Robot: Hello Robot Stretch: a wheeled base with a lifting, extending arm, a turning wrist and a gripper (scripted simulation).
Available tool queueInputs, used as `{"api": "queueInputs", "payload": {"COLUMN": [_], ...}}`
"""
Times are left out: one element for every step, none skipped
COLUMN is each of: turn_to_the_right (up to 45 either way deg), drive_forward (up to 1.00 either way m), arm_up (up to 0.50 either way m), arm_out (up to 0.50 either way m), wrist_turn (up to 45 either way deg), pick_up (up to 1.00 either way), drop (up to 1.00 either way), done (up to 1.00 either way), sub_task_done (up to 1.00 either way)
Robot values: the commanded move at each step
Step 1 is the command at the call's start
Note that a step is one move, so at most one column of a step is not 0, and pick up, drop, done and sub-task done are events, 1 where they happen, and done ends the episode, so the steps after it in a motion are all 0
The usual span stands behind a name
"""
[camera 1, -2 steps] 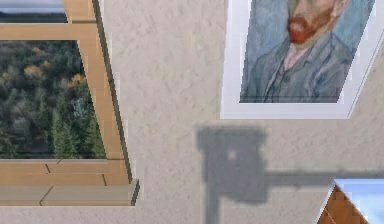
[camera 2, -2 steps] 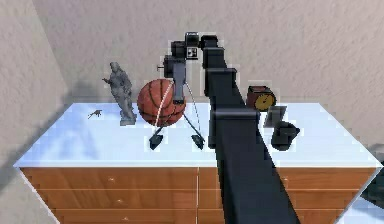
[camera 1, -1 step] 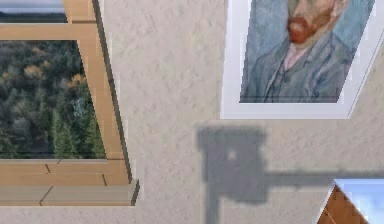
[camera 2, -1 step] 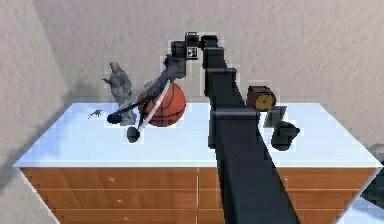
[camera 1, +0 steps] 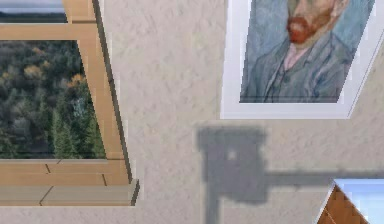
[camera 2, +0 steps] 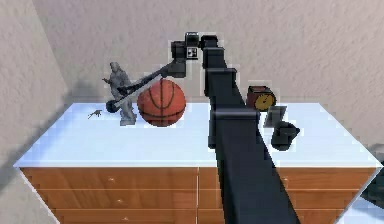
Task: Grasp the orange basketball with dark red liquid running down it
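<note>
Orange basketball (camera 2: 162, 102) on the dresser (camera 2: 310, 142), close beside the gripper (camera 2: 111, 103); any hold indiscernible.

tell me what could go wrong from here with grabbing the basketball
1. The gripper shows right at the grey statue, just left of the basketball; a move there could tip the statue.
2. The basketball is round and stands free on the dresser top, so a nudge may roll it away.
3. The arm passes close to the clock and the dark cup; a sideways shift might sweep them.
</note>
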Motion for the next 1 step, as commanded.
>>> {"api": "queueInputs", "payload": {"turn_to_the_right": [0.0], "drive_forward": [0.00], "arm_up": [0.00], "arm_out": [0.00], "wrist_turn": [45.0], "pick_up": [0.00], "drop": [0.00], "done": [0.00], "sub_task_done": [0.00]}}
